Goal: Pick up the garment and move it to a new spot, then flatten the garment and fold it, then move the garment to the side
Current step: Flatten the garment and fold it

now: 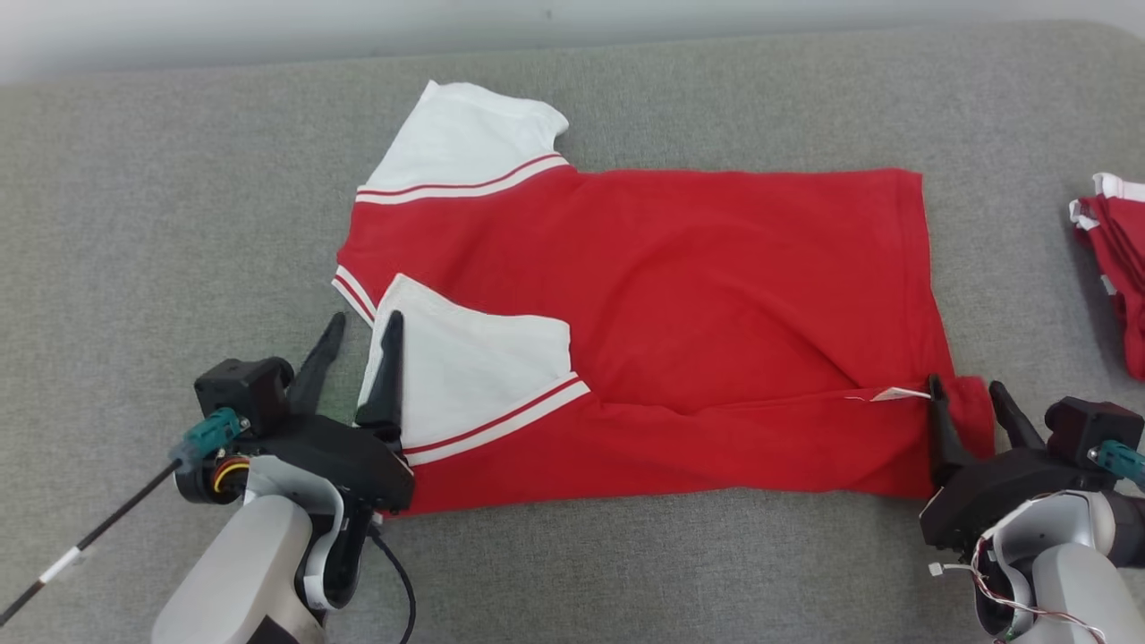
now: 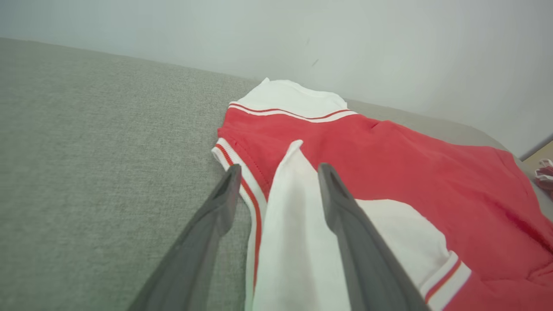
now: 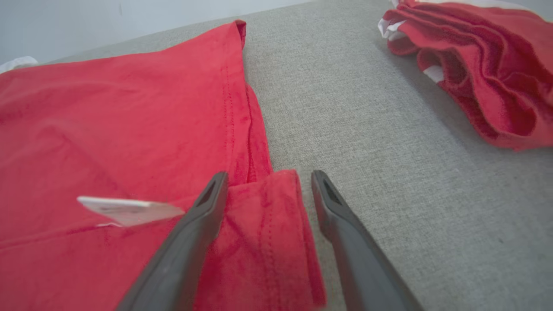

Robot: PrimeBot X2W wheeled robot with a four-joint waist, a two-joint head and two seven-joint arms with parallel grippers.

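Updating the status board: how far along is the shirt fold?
Done: shirt lies flat, near long edge folded over, near sleeve on the body. In hand: left gripper and right gripper open at the fold's two ends. Left: probably further folds, then moving it aside.

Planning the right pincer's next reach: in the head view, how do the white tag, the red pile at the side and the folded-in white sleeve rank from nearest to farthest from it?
1. white tag: just left of the right pincer, at the garment's hem.
2. red pile: at the right edge, farther back.
3. folded-in white sleeve: across the garment, by the left pincer.
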